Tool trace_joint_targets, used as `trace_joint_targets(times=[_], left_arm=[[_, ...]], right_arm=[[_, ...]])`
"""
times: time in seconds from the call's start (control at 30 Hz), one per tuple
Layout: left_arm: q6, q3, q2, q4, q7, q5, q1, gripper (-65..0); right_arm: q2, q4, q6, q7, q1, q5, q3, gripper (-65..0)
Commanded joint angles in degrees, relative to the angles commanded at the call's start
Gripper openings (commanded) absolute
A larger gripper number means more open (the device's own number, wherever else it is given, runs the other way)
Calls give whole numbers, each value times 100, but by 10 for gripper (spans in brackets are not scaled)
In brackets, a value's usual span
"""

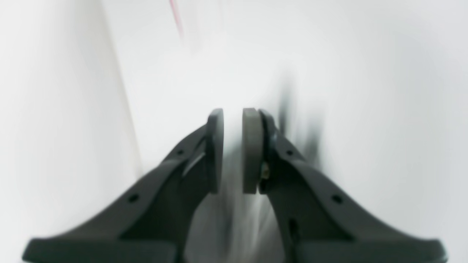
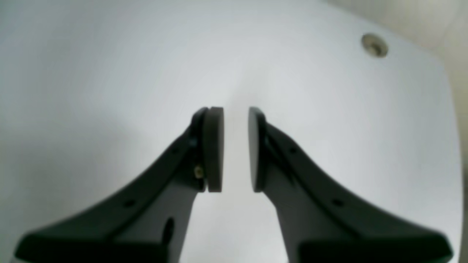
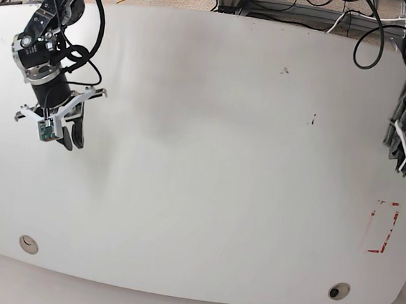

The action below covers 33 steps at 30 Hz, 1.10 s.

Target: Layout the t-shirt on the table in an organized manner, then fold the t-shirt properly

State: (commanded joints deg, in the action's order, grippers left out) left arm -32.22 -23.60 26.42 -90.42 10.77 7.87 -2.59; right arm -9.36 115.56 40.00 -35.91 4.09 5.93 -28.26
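1. T-shirt: you will find it grey and folded at the far right edge, partly hidden behind your left gripper; the rest of the table [image 3: 209, 160] lies bare, so nothing is laid out yet.
2. Your right gripper [image 2: 236, 149] hovers at the scene's left, pads slightly apart, holding nothing.
3. Your left gripper [image 1: 233, 151] sits at the far right edge, pads slightly apart and empty; its view is smeared.
4. Risk, as I judge it: closing or sweeping your right gripper now catches only tabletop.
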Motion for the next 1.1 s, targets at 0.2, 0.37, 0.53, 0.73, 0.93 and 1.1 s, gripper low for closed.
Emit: trace_joint_targets(times=[0.2,0.37,0.53,0.73,0.93,1.1], left_arm=[[141,-88,-1046,-88,-932,26,299,-568],[651,44,-1749,211,-2040,18,-26,-568],[668,396,-2145,440,-2892,18,-607,-568],[668,589,-2365,141,-3147,18,-1618,-568],[668,598,-2602,-387,-3147,9,-2884,-568],[668,598,-2725,-800,-3147,9,-3991,-568]], right_arm=[[237,-501,0,1213,-53,-695,141,-539],[422,-1073,0,2567,255,-1011,132,-541],[431,-1495,0,3675,835,-1029,132,-541],[448,-1556,0,4325,1881,-651,132,-541],[448,-1310,0,4360,3165,229,132,-541],[457,-1196,0,4360,4105,668,158,-541]])
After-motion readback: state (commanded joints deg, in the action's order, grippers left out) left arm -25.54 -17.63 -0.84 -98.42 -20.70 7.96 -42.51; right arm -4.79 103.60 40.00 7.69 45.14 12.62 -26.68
